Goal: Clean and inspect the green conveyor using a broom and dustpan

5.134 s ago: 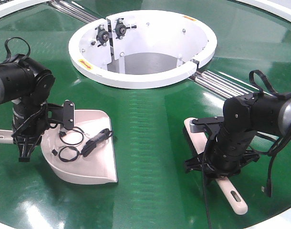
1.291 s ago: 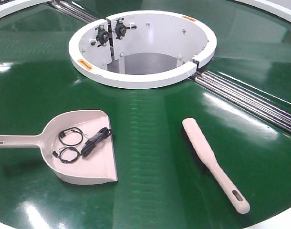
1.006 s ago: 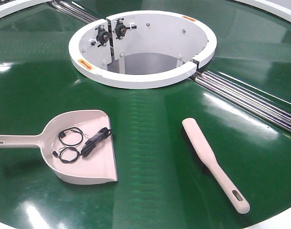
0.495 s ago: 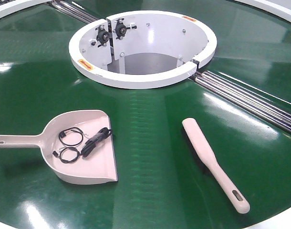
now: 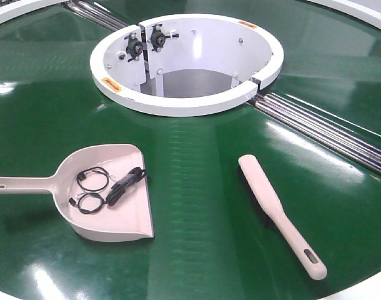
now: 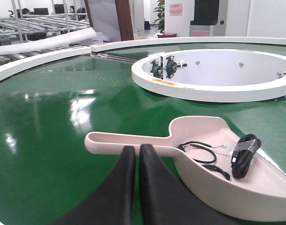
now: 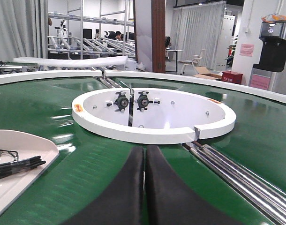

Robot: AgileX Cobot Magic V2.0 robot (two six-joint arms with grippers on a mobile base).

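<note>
Green conveyor (image 5: 197,162) fills view, white ring hub (image 5: 187,62) at centre. Dustpan (image 5: 109,197) flat on belt at left, holding coiled black cable (image 5: 109,187). Broom (image 5: 279,212) on belt at right, well apart from dustpan. Left gripper (image 6: 132,154) pressed closed, empty, near dustpan handle. Right gripper (image 7: 145,157) pressed closed, empty

The dustpan (image 5: 109,206) handle runs off the front view's left edge. Black bristles barely peek from under the broom (image 5: 279,212), mostly hidden. In the right wrist view the dustpan's corner alone shows, cut by the frame; background figures are too blurry to read.
</note>
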